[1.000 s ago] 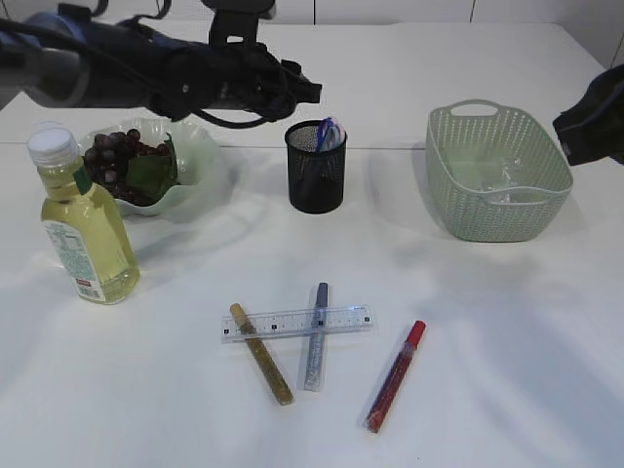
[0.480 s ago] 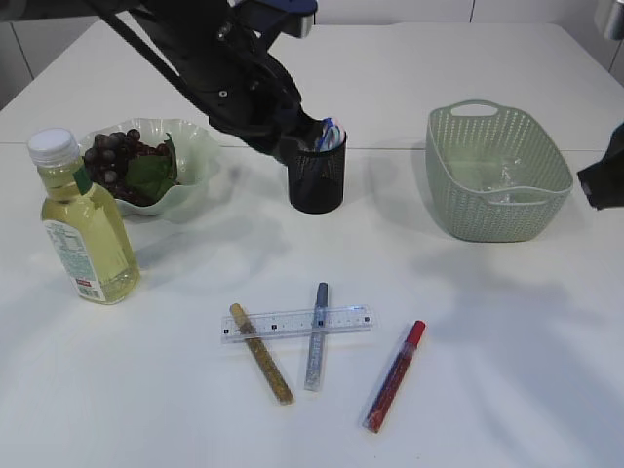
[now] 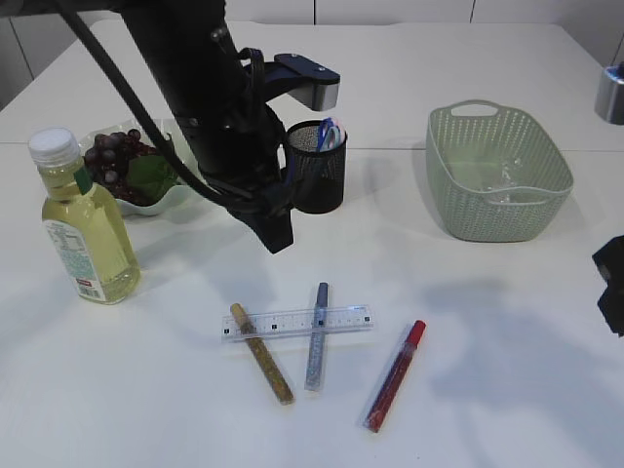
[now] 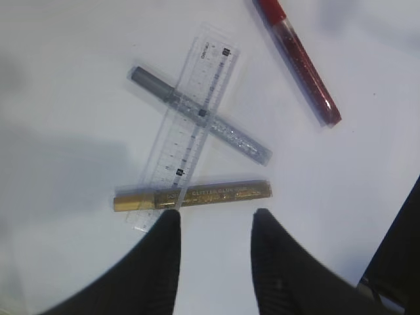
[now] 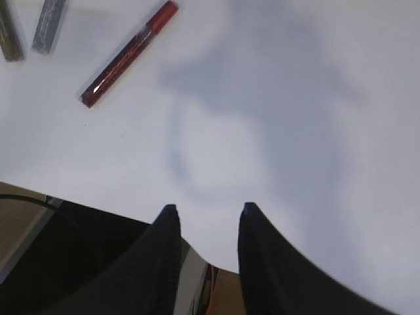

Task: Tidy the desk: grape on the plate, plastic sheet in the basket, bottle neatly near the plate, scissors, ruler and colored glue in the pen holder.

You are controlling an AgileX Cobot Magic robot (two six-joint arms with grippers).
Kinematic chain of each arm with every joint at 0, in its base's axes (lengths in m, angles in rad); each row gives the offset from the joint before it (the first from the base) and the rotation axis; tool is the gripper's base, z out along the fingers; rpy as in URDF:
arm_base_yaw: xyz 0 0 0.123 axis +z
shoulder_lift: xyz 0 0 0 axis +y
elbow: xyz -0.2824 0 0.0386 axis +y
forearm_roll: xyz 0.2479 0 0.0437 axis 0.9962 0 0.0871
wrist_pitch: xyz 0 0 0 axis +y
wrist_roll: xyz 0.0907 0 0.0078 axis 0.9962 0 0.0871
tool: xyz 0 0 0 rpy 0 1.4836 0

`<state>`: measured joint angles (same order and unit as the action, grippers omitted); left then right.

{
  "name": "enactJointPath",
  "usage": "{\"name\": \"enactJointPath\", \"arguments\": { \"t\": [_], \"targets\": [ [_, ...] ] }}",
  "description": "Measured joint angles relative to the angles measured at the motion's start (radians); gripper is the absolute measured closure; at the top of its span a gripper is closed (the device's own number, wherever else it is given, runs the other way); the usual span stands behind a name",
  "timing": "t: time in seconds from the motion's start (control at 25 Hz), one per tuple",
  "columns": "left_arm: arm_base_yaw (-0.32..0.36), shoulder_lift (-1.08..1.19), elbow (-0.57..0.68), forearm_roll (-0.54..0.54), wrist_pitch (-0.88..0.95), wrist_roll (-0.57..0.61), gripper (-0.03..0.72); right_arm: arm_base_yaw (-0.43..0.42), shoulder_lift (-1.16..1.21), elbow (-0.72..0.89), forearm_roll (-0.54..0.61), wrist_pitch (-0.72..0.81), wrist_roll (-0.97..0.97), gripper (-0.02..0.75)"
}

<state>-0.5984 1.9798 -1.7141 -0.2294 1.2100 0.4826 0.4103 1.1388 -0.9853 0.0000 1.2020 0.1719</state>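
Grapes point(image 3: 115, 154) already on the pale green plate point(image 3: 200, 168), clear plastic sheet point(image 3: 502, 180) in the basket point(image 3: 497, 224), bottle point(image 3: 82, 229) upright just beside the plate, scissors point(image 3: 328, 134) in the black pen holder point(image 3: 317, 185). Still lying on the white tabletop point(image 3: 507, 370): ruler point(image 4: 187, 134) crossing gold glue point(image 4: 193, 195) and silver glue point(image 4: 203, 118), red glue point(image 4: 298, 60) apart. Left gripper point(image 4: 213, 226) above them, jaws parted and empty; right gripper point(image 5: 205, 220) over bare tabletop, jaws parted, grasping nothing

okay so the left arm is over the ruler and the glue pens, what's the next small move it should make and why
Probably lower the left gripper onto the ruler or gold glue pen. Its jaws are open and empty still well above them, the ruler lies across the gold and silver pens, and none is in the pen holder yet.
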Motion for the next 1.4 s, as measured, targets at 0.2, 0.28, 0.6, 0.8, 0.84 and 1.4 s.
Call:
{"name": "enactJointPath", "arguments": {
  "t": [0.2,0.28,0.6,0.8,0.84,1.4],
  "targets": [
    [-0.006,0.0,0.0,-0.006,0.009,0.035,0.421,0.0,-0.001,0.0,0.024,0.025,0.0,0.483],
    [-0.007,0.0,0.0,-0.006,0.009,0.026,0.42,0.0,-0.001,0.0,0.024,0.027,0.0,0.483],
    [-0.007,0.041,0.0,0.008,-0.008,0.064,0.195,0.0,-0.001,0.0,0.022,0.027,0.0,0.483],
    [-0.008,0.156,0.0,0.043,-0.024,0.08,0.146,0.0,-0.001,0.0,0.019,0.029,0.0,0.482],
    [-0.008,0.172,0.0,0.054,-0.029,0.082,0.145,0.0,-0.001,0.0,0.019,0.029,0.0,0.483],
    [-0.074,0.285,0.0,0.145,-0.141,0.088,0.141,0.0,-0.001,0.0,-0.024,0.032,0.0,0.483]
  ]
}}
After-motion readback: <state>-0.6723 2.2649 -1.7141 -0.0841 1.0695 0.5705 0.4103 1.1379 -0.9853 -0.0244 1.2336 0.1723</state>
